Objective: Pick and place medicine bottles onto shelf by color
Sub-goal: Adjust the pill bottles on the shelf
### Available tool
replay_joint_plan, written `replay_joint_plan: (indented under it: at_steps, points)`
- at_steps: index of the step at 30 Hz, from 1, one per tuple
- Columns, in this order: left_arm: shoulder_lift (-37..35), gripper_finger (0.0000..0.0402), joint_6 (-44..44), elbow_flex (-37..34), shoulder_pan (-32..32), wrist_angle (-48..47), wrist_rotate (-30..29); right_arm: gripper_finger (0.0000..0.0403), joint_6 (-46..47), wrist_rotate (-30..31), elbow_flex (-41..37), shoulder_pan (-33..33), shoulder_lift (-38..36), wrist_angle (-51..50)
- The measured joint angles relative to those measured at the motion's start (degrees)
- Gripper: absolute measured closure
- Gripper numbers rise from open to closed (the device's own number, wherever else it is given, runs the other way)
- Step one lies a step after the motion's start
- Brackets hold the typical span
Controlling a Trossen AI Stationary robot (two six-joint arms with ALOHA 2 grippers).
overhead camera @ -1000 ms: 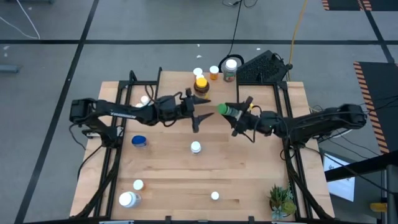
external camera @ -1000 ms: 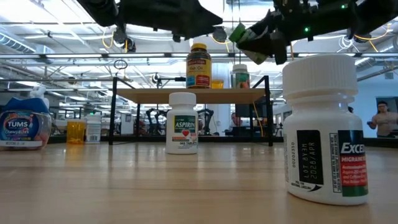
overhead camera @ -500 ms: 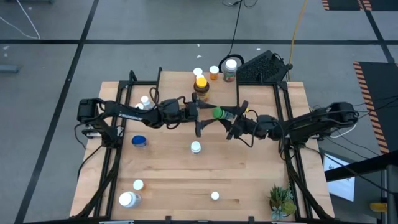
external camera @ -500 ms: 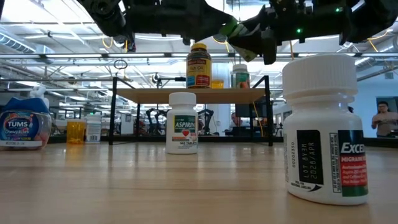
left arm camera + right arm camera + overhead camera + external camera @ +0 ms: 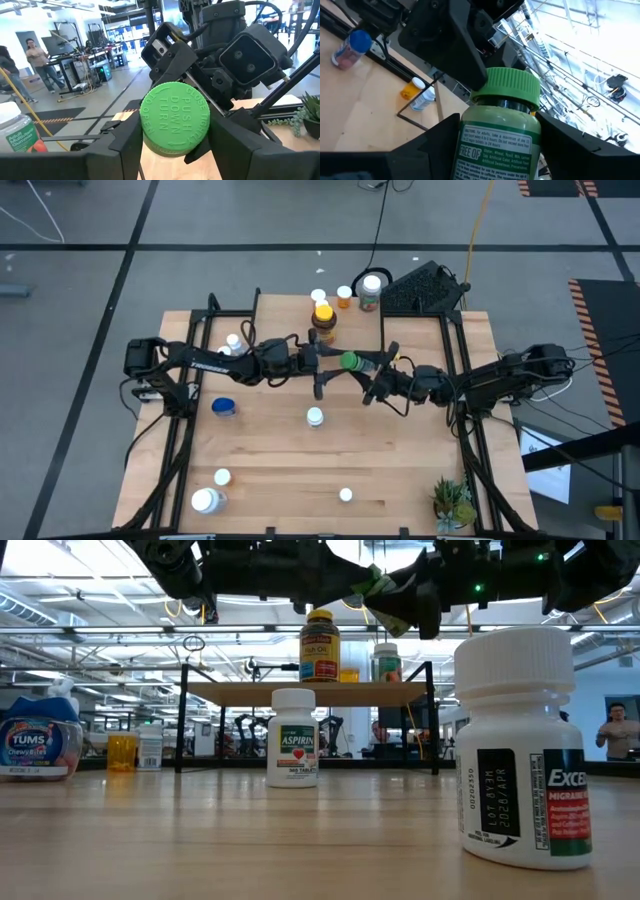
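A green bottle (image 5: 350, 361) with a green cap hangs in the air over the table's middle, in front of the shelf (image 5: 285, 310). My right gripper (image 5: 368, 370) is shut on it, coming in from the table's right. My left gripper (image 5: 325, 365) reaches in from the left, part shut, with a finger close on either side of the cap (image 5: 175, 117). On the shelf (image 5: 300, 693) stand an amber bottle with a yellow lid (image 5: 322, 315), an orange one (image 5: 344, 298) and a green-labelled, white-capped one (image 5: 370, 290). My left gripper: I cannot tell whether its fingers (image 5: 125, 145) touch the cap's rim or stand just off it. My right gripper pinches the bottle's labelled body (image 5: 502, 145) between its two fingers, which lie along the bottle. It holds level from the table's right. The bottle is lifted clear, tilted, cap end toward my left gripper.
On the table stand a white aspirin bottle (image 5: 315, 417), a blue-lidded jar (image 5: 224, 407), a white bottle near the front (image 5: 345, 495), two more at the front left (image 5: 205, 500) and one at the far left (image 5: 232, 340). A potted plant (image 5: 452, 502) sits front right.
My left gripper has gone toward the table's right, up to the bottle's cap. My right gripper has carried the green bottle toward the left, so the cap now sits between the left fingers. In the last half second both have hardly moved.
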Motion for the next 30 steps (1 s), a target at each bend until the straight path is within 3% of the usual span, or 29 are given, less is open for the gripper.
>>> replay_joint_plan:
  at_steps: [8,13,19,24,30]
  points:
    - [0.0,0.0208,0.8,0.0,0.0,-0.9,0.5,0.0137,11.8,0.1,0.0,0.0,-1.1,-2.4]
    - [0.0,0.0208,0.5,0.0,0.8,-1.9,5.1,0.0106,25.5,-1.8,0.8,-1.0,-5.9,-14.3]
    - [0.0,0.0206,-0.7,0.0,2.8,-3.4,13.1,0.0093,42.0,-17.7,4.3,-5.4,-12.4,-33.5]
    - [0.0,0.0206,-0.7,0.0,4.2,-4.4,21.9,0.0092,50.4,-28.4,7.5,-9.4,-14.9,-42.2]
    - [0.0,0.0199,2.2,0.0,4.1,-6.9,30.1,0.0092,63.7,-54.6,8.4,-15.2,-12.7,-45.2]
